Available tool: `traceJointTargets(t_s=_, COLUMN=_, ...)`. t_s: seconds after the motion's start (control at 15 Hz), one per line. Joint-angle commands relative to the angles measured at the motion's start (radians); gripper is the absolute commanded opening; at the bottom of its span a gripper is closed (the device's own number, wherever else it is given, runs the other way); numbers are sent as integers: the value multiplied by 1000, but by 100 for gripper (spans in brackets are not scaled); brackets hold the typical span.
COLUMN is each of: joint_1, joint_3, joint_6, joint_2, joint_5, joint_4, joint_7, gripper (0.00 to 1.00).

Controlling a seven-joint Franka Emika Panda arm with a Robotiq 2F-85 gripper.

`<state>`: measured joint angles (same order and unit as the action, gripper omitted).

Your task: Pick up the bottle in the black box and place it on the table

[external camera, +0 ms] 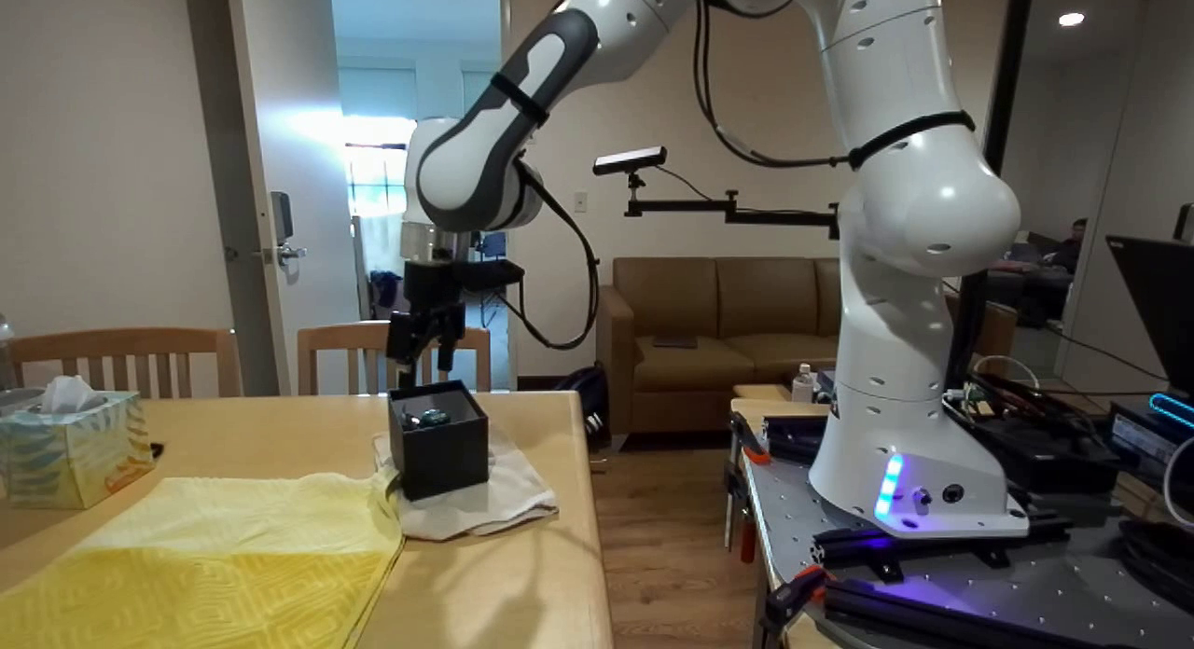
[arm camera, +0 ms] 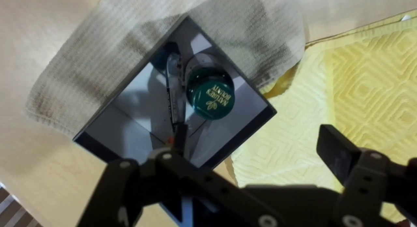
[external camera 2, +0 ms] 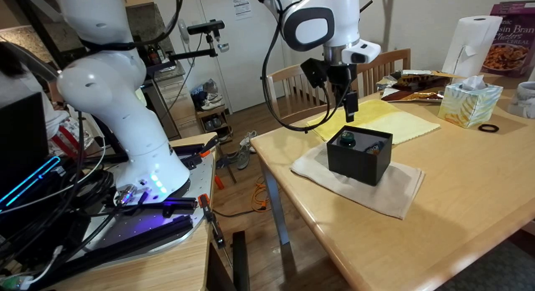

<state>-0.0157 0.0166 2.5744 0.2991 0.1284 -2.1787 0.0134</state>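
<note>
The bottle has a green lettered cap (arm camera: 213,99) and stands inside the black box, its lower body mostly hidden by the walls. The cap also shows in both exterior views (external camera: 432,417) (external camera 2: 347,139). The open-topped black box (external camera 2: 355,163) stands on a beige cloth on the light wooden table (external camera 2: 459,199); it also shows in an exterior view (external camera: 443,458). My gripper (arm camera: 253,130) is open and empty, fingers wide apart. It hangs above the box, off to the yellow-cloth side of the bottle. In an exterior view the gripper (external camera: 426,367) is just above the box's far rim.
A slim clear-and-black labelled item (arm camera: 176,86) lies beside the bottle in the box. A yellow cloth (external camera: 205,574) lies next to the beige cloth (external camera 2: 401,195). A tissue box (external camera 2: 470,103), black ring (external camera 2: 488,128), shiny packets (external camera 2: 418,84) and paper roll (external camera 2: 470,46) stand farther along.
</note>
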Motion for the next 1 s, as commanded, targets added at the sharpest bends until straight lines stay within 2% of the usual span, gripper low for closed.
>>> traceJointTargets(t_s=0.0, joint_1=-11, joint_3=-21, joint_6=-35, joint_2=6, joint_5=22, joint_4=2, joint_7=10, gripper=100)
traceJointTargets(t_s=0.13, joint_1=-16, joint_3=-41, joint_6=-79, joint_2=9, joint_5=57, joint_4=5, joint_7=33, gripper=100)
traceJointTargets(t_s=0.67, joint_1=67, joint_3=59, joint_6=-144, joint_2=56, joint_5=-189, joint_4=83, joint_7=-239, gripper=100)
traceJointTargets(t_s=0.93, joint_1=52, joint_3=49, joint_6=-193, joint_2=111, joint_5=-164, joint_4=126, joint_7=-221, gripper=100)
